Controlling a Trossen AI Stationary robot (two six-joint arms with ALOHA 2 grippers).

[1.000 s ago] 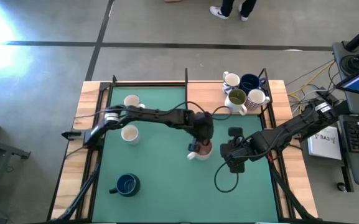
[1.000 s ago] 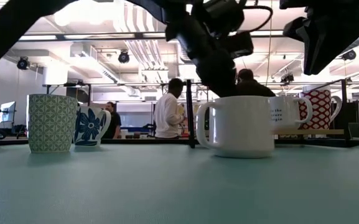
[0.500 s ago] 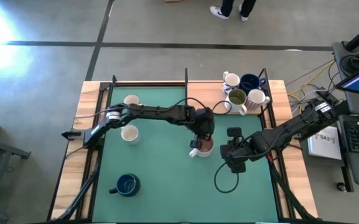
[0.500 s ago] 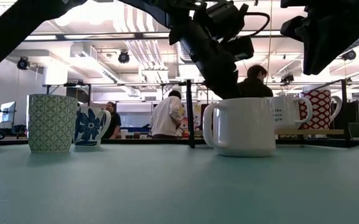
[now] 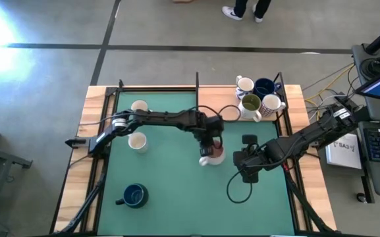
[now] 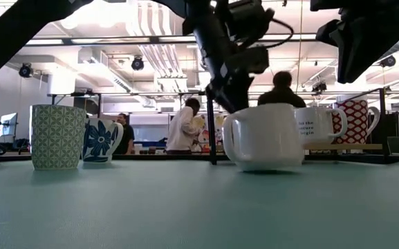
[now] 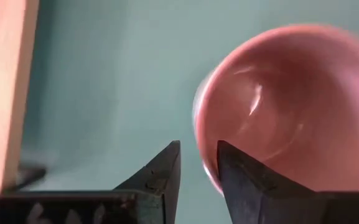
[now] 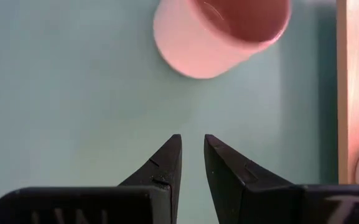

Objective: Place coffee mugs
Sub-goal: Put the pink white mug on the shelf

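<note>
My left gripper (image 5: 209, 141), fingers part open, sits at the pink mug's left rim, one finger over it; right gripper (image 5: 247, 160) waits, nearly closed.

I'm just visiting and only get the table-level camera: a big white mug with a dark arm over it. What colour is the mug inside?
Observer: Pink. The left wrist camera looks straight into the mug.
Operator: Which arm is that above it?
Observer: The left gripper. From overhead, its arm reaches across from the table's left side.
Operator: And the other arm?
Observer: The right gripper hangs just to the right of the mug, over the green mat, with nothing between its jaws.
</note>
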